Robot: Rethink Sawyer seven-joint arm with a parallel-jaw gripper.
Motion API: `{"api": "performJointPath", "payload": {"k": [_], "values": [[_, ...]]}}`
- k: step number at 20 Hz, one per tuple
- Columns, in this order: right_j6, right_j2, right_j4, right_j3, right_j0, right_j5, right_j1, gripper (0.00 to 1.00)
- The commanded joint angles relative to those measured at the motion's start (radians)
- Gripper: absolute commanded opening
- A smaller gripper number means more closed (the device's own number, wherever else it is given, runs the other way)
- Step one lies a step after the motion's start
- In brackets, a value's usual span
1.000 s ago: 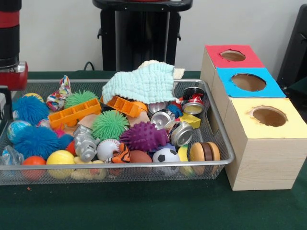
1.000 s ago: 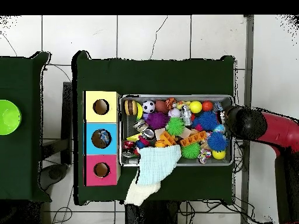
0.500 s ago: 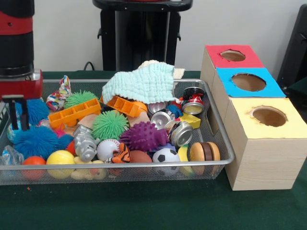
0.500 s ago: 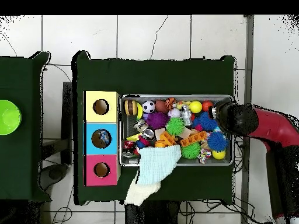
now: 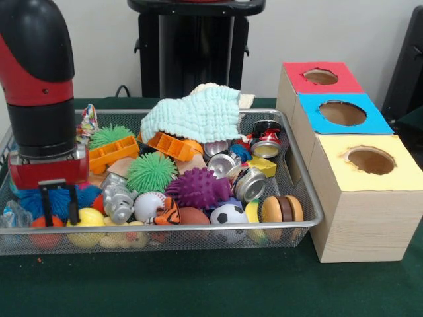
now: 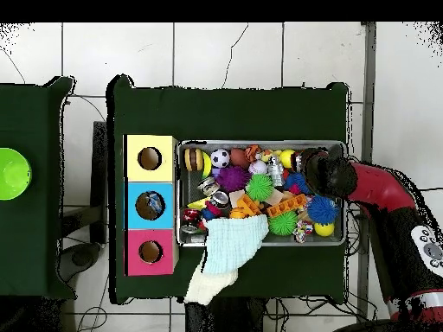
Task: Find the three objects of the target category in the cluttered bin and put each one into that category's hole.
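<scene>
Searching phase: gripper (image 5: pixel 58 206) low over the bin's (image 5: pixel 198 230) end farthest from the hole (image 5: pixel 342 113), fingers parted and empty, straddling a blue spiky ball beside a yellow ball. One clear bottle (image 5: pixel 14 215) at the corner just beside. Next: shift toward that corner, close on the thin plastic gently, carry across to the blue surround.
</scene>
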Motion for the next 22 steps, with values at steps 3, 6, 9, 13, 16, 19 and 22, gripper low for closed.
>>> {"api": "performJointPath", "payload": {"k": [3, 6, 9, 13, 16, 19, 22], "values": [[-0.06, -0.032, -0.088, -0.038, 0.063, 0.025, 0.025, 1.0], [-0.059, -0.04, -0.088, -0.039, 0.063, 0.038, 0.016, 1.0], [-0.065, -0.041, -0.092, -0.039, 0.059, 0.046, 0.012, 1.0], [-0.071, -0.042, -0.091, -0.042, 0.057, 0.057, 0.012, 1.0], [-0.06, -0.078, -0.093, -0.032, 0.082, 0.109, -0.044, 1.0], [-0.082, -0.117, -0.082, 0.001, 0.11, 0.206, -0.18, 1.0], [-0.114, -0.128, -0.065, 0.006, 0.113, 0.273, -0.254, 1.0]]}}
